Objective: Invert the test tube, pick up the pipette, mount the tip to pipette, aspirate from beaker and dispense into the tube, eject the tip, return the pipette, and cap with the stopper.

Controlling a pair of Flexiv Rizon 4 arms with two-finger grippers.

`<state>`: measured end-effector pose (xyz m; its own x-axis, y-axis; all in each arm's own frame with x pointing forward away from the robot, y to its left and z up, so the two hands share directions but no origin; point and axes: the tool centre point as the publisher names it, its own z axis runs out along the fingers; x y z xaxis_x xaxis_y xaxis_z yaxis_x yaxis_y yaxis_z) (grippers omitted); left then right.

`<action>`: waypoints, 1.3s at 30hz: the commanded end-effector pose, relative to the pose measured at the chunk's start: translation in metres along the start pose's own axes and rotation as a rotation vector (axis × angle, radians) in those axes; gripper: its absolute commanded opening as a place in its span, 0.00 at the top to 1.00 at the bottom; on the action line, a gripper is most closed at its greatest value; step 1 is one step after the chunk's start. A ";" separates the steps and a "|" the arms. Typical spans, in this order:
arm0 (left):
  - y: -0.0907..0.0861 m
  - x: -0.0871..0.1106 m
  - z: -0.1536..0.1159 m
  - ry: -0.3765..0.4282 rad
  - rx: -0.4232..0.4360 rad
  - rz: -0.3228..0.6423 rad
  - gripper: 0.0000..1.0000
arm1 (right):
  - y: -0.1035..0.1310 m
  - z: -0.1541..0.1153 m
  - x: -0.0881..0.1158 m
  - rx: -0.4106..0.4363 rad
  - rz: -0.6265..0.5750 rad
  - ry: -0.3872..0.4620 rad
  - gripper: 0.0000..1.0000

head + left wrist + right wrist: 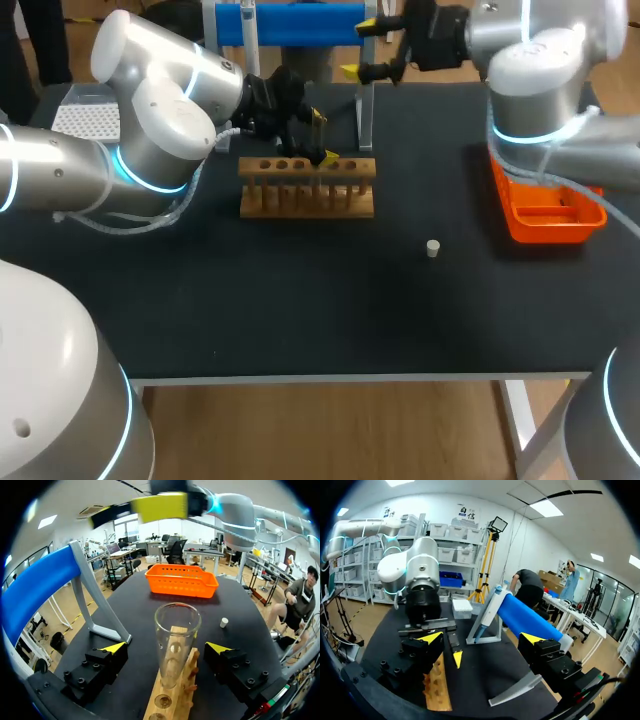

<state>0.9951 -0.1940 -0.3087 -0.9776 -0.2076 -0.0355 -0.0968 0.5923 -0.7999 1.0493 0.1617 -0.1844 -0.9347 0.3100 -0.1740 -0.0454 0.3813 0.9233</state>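
A clear test tube [176, 635] stands mouth up in the wooden rack [306, 187] [175, 700] [439, 687]. My left gripper [322, 139] [167, 650] is open around the tube, one finger on each side, neither touching the glass. My right gripper [360, 48] [481, 639] hangs open and empty above the table's far edge, facing the blue-topped stand [300, 22] [525, 617] [35, 587]. The pipette [249, 30] [487, 612] hangs at that stand's end. A small white stopper [433, 248] [224, 622] lies on the black mat, right of the rack.
An orange tray [545, 212] [182, 580] sits at the table's right side under my right arm. A white tip box [85, 120] is at the far left, behind my left arm.
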 end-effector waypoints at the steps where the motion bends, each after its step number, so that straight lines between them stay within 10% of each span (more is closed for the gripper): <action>1: 0.000 -0.001 0.000 0.002 -0.002 0.000 0.00 | -0.004 -0.079 0.030 -0.002 0.000 -0.029 0.00; 19: 0.000 -0.001 0.000 0.002 -0.002 0.000 0.00 | -0.076 -0.186 0.105 0.031 0.058 -0.072 0.00; 39: 0.000 -0.001 0.000 0.002 -0.002 0.000 0.00 | -0.168 -0.189 0.170 0.125 0.212 -0.124 0.00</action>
<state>0.9951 -0.1939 -0.3086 -0.9775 -0.2078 -0.0358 -0.0966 0.5925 -0.7998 0.8385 -0.0206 -0.2943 -0.8771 0.4796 -0.0256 0.1925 0.3998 0.8961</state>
